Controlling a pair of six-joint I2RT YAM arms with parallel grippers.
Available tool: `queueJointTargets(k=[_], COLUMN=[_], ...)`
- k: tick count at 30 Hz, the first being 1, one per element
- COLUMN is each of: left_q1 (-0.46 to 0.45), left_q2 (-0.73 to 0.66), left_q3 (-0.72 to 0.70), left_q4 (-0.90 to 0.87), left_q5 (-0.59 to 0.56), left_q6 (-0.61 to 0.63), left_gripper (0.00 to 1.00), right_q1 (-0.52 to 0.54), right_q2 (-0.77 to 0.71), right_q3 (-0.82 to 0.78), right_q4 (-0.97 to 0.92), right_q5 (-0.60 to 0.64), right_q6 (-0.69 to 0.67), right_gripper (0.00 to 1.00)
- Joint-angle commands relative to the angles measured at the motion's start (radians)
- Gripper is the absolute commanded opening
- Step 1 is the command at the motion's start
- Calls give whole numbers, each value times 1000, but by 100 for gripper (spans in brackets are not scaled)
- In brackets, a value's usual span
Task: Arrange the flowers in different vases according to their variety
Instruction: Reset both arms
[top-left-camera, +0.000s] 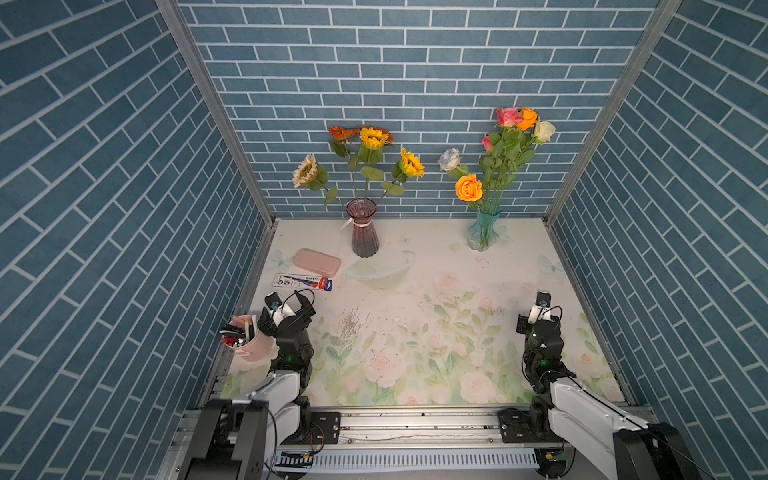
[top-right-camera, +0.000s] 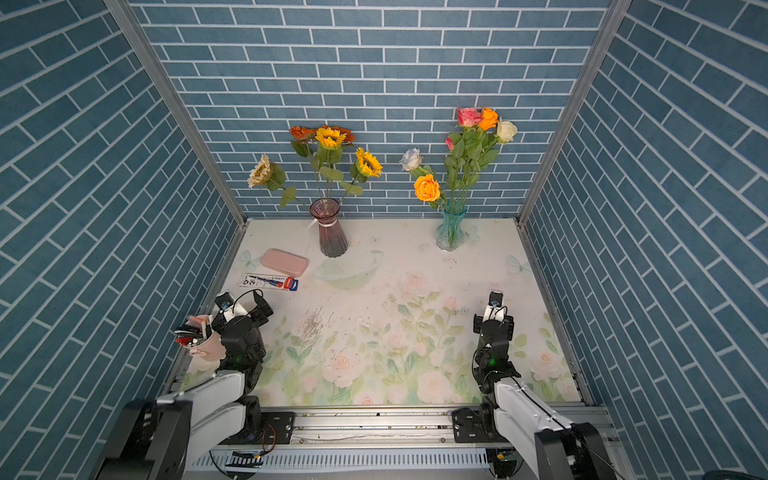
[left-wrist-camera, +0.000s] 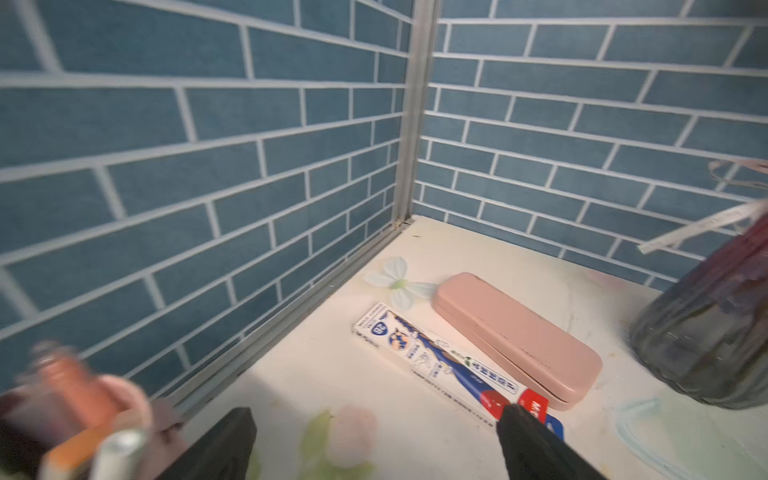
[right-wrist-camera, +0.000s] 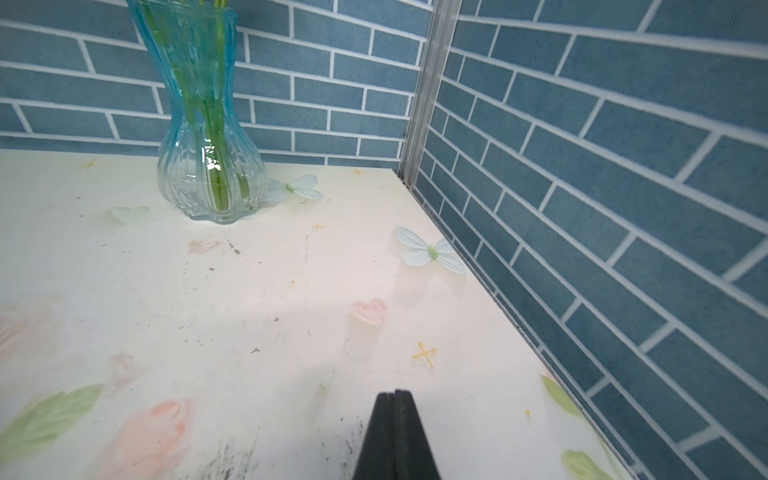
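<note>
Several sunflower-like flowers (top-left-camera: 372, 138), yellow, orange and cream, stand in the dark plum-purple vase (top-left-camera: 363, 232) at the back left; its side shows blurred in the left wrist view (left-wrist-camera: 715, 332). Roses (top-left-camera: 468, 188) in orange, pink, white and pale blue stand in the aqua-blue vase (top-left-camera: 483, 232) at the back right, and their green stems show through its glass (right-wrist-camera: 208, 137). My left gripper (left-wrist-camera: 376, 411) hovers open and empty over the cloth near the front left. My right gripper (right-wrist-camera: 395, 392) is shut and empty at the front right, well short of the aqua vase.
A flat pink case (top-left-camera: 317, 262) and a long pen box (top-left-camera: 303, 282) lie left of the purple vase. A pink cup of pens (top-left-camera: 249, 343) stands right beside the left arm. Blue brick walls close the table on three sides.
</note>
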Motion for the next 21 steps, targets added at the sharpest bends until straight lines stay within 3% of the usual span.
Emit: queueJointTargets(k=[1,5,8,12,16,18,21], left_q1=[8,2,3,5,4,4,5], left_q2=[152,358,347,349,351,350,351], left_q3=[80,119,127,136,137,137,136], left_q4=[170,300,266,252,253,251,250], left_q5=[126,273,297,335,335,335,335], left_q6=[53,128,134,147,147,147,148], left_gripper=[96,94,98,100,100,100,100], right_q1=[-38,-84,-127,-183,-212,-235,-230], right_q2=[63,168,276,322,316,395,565], right_q3=[-37,-50,-38,90,79,-12,-19], right_q4=[296,470,585,375,393,677,853], right_q5=[-49,-185,-317,-452,-568,-646,-656], right_q6=[-31,-69,-74,-70,-50,36,23], right_gripper=[0,0,0,0,0,0,0])
